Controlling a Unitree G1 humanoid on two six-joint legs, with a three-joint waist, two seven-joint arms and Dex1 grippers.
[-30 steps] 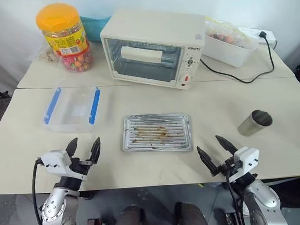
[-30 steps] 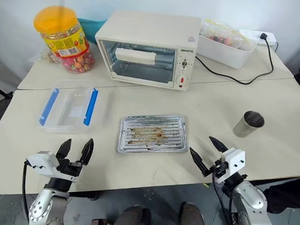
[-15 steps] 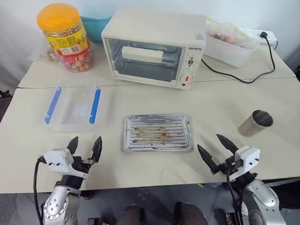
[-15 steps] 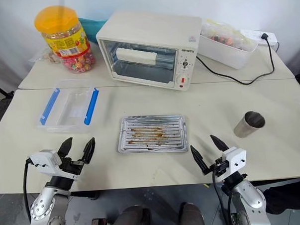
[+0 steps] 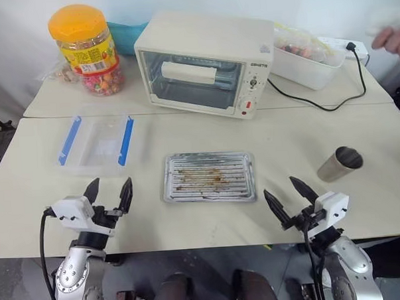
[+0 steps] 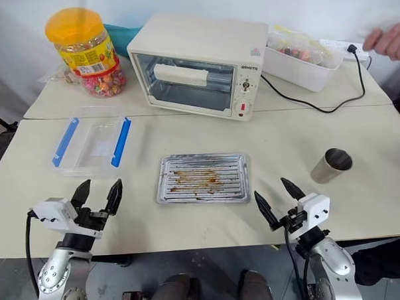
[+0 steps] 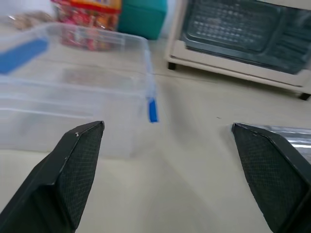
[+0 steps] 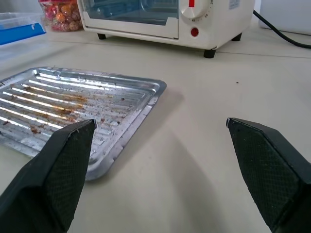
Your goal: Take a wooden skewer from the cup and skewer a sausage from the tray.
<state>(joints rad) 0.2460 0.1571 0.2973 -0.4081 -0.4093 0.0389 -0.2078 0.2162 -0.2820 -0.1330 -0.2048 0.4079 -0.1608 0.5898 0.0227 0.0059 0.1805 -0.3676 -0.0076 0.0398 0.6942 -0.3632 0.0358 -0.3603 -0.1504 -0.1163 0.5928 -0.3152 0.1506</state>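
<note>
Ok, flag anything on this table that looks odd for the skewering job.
The flat silver ribbed baking tray holds grease stains and no sausage, and no skewers stick out of the small grey-tan cup.

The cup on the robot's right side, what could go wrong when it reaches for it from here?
The cup stands alone near the table's right edge, so a sideways nudge from the right gripper, jaws open, could tip it or push it off. Its inside looks dark, with no skewer sticking out, so the gripper may close on nothing. The tray shows only grease stains, no sausage to skewer.
</note>
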